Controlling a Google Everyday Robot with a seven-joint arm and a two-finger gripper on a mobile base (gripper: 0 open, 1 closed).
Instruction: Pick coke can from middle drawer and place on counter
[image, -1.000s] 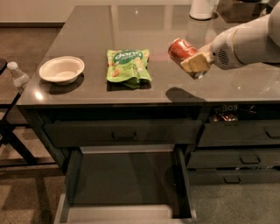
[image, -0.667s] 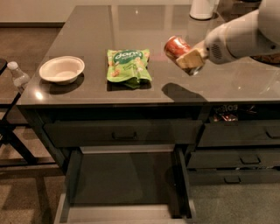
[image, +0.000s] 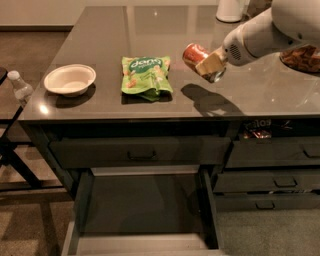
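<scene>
The coke can (image: 195, 54) is red with silvery ends and lies tilted in my gripper (image: 210, 63), held in the air above the counter (image: 250, 95). The gripper is shut on it, with a tan finger (image: 212, 62) across its side. Its shadow falls on the counter just below and to the right. The can hangs a little to the right of the green snack bag (image: 145, 75). The middle drawer (image: 142, 210) is pulled open below the counter's front edge, with nothing in the part I see.
A white bowl (image: 70, 80) sits on the counter's left. A white vessel (image: 230, 10) stands at the back. A plastic bottle (image: 21, 87) is left of the counter. A closed drawer front (image: 140, 152) and narrower drawers (image: 272, 180) lie below.
The gripper has carried the coke can a little to the left and farther back over the counter, closer to the snack bag. The drawer has stayed open.
</scene>
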